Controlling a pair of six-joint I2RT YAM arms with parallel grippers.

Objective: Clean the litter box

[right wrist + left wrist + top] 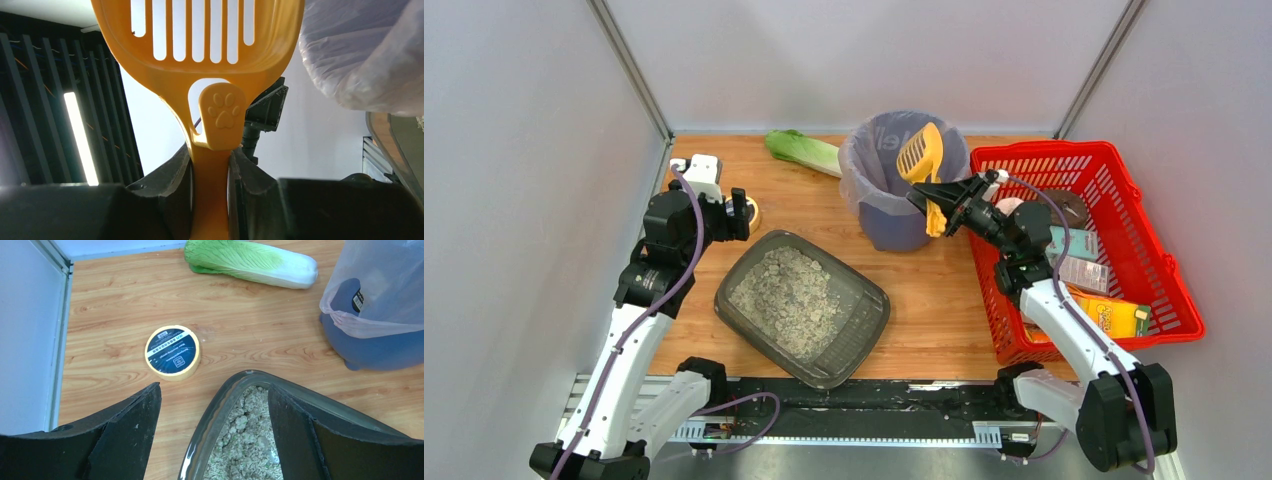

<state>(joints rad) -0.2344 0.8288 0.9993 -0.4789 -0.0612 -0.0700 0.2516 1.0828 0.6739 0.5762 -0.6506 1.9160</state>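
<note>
The litter box (849, 345), a shallow dark grey tray of grey-beige litter, lies on the wooden table in front of the arms. Its far rim shows in the left wrist view (235, 390). My left gripper (742, 214) is open and empty, hovering over the box's far left corner, with its fingers high above the rim. My right gripper (932, 205) is shut on the handle of a yellow slotted scoop (920, 155) and holds its head tipped over the purple bag-lined bin (874, 205). The scoop (210, 55) fills the right wrist view, handle clamped between the fingers (175, 180).
A roll of yellow tape (751, 212) lies by the left gripper and shows in the left wrist view (172, 351). A green cabbage (802, 150) lies at the back. A red mesh basket (1114, 170) with packets stands at the right.
</note>
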